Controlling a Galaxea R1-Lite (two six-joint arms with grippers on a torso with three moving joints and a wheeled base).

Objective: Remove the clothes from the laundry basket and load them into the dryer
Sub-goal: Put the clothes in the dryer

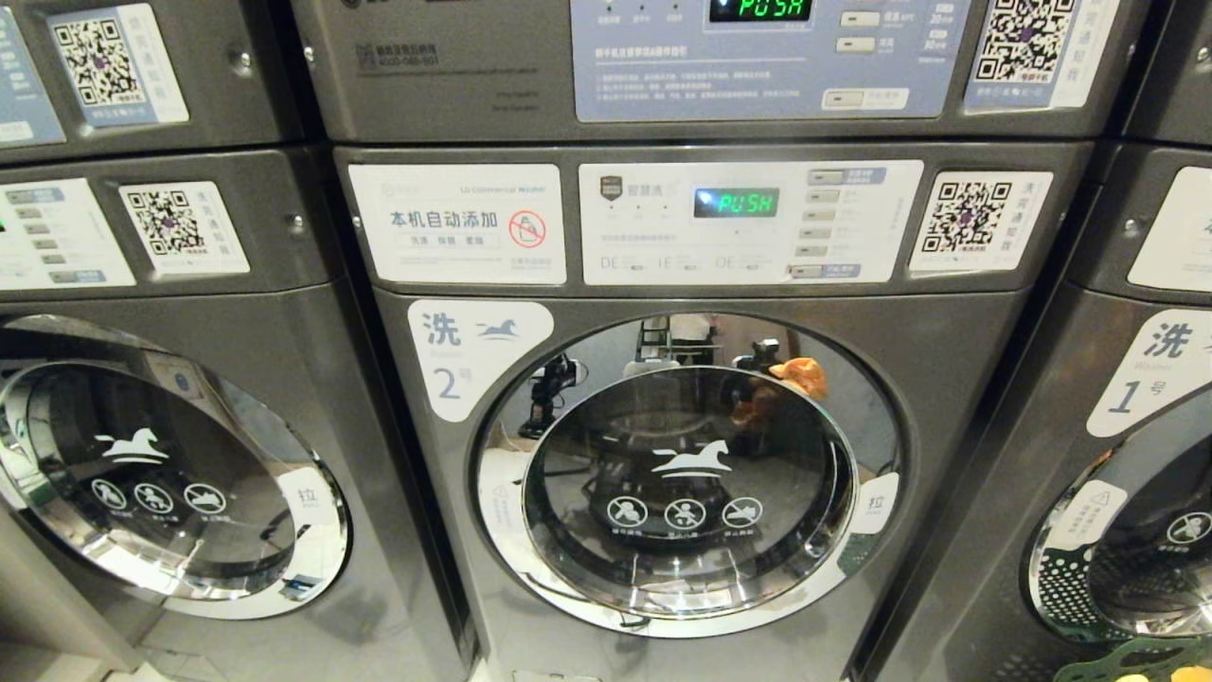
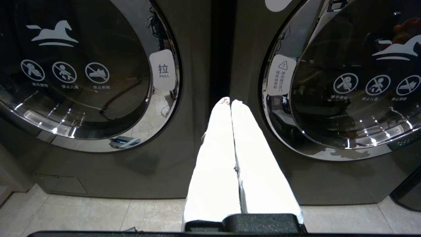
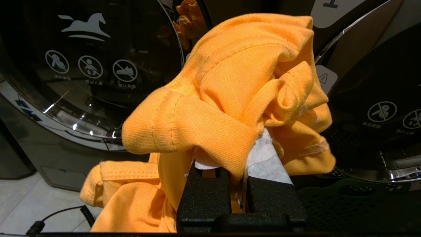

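Laundromat wall of grey front-loading machines, stacked two high, filling the head view. Centre machine (image 1: pixel 682 455) marked 2, round glass door (image 1: pixel 686 493) shut, green PUSH on its display (image 1: pixel 736 202). Same word lit on the upper machine's display (image 1: pixel 760 8). Neighbour machine on the left (image 1: pixel 161 455), door also shut; machine marked 1 on the right (image 1: pixel 1136 474), only partly in frame. QR stickers and Chinese labels across the control panels. Pale tiled floor (image 2: pixel 98 214) below.

No arm visible in the head view, only a small orange reflection in the centre door's chrome ring.

Left gripper (image 2: pixel 231 102) held low, facing the dark gap between two machines, white fingers (image 2: pixel 213 158) pressed together, holding nothing. PULL tag (image 2: pixel 162 69) on the door rim to one side, warning tag (image 2: pixel 281 75) on the other door.

Right gripper (image 3: pixel 236 158) closed tight on an orange garment (image 3: pixel 230 92), fabric bunched over the white fingers (image 3: pixel 266 164) and hanging down past the black base. Garment held up in the air in front of the machines, between two shut doors, clear of the floor. Dark green perforated basket (image 3: pixel 345 197) just beside the gripper, low against the machine marked 1; its rim also showing at the lower right corner of the head view. Black coiled cable (image 3: pixel 59 214) on the tiles near the hanging cloth.
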